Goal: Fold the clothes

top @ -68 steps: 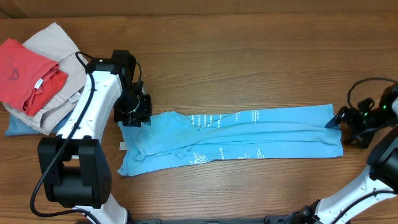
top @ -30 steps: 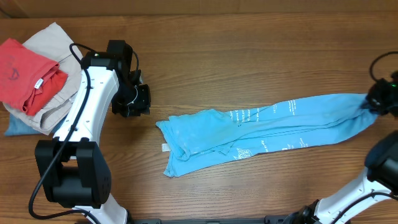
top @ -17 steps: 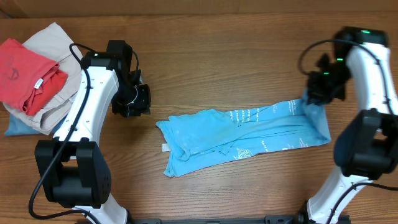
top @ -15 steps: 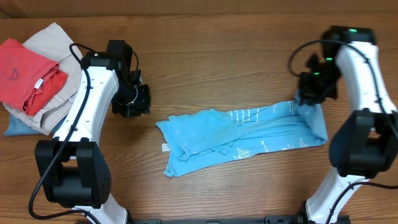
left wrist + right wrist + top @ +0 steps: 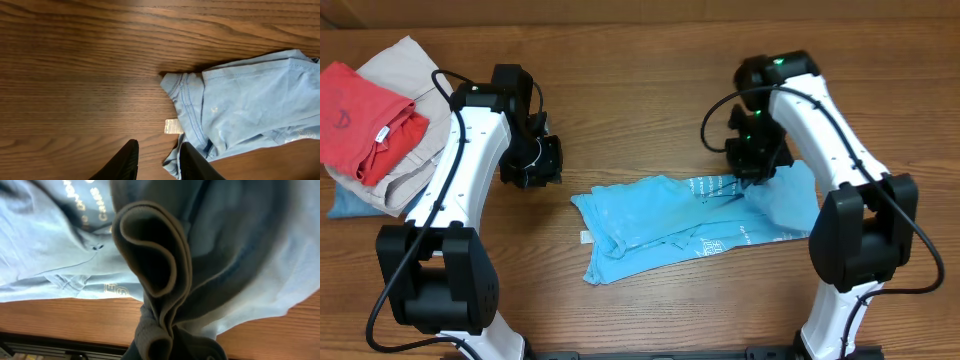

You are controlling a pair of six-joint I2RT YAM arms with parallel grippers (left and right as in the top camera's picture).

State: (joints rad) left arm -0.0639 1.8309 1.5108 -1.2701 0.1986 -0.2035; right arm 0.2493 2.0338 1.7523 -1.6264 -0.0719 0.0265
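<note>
The light blue T-shirt [image 5: 650, 220] lies on the wooden table [image 5: 650, 70] near its middle, stretched left to right as a rumpled, narrow band. Its left end rests flat, with a small white label [image 5: 174, 126] showing just beside the collar edge. White lettering [image 5: 720, 183] runs along the far side of the cloth. The right claw [image 5: 757, 170] stands above the right part of the shirt and is clamped on the garment's right end. That end is lifted off the table and doubled back toward the left, so that a loose fold hangs below the claw. The right wrist view shows the cloth bunched in thick curled layers that run up into the claw; the fingers themselves are hidden by fabric. The left claw [image 5: 532, 165] hovers over bare wood to the left of the shirt and a little farther back, apart from the cloth. Its two fingers stand parted with table and a corner of the shirt visible between them, and it carries nothing. At the far left edge sits a separate pile: a red T-shirt [image 5: 355, 115] on top of beige trousers [image 5: 410, 65], with blue denim [image 5: 342, 205] showing underneath.
</note>
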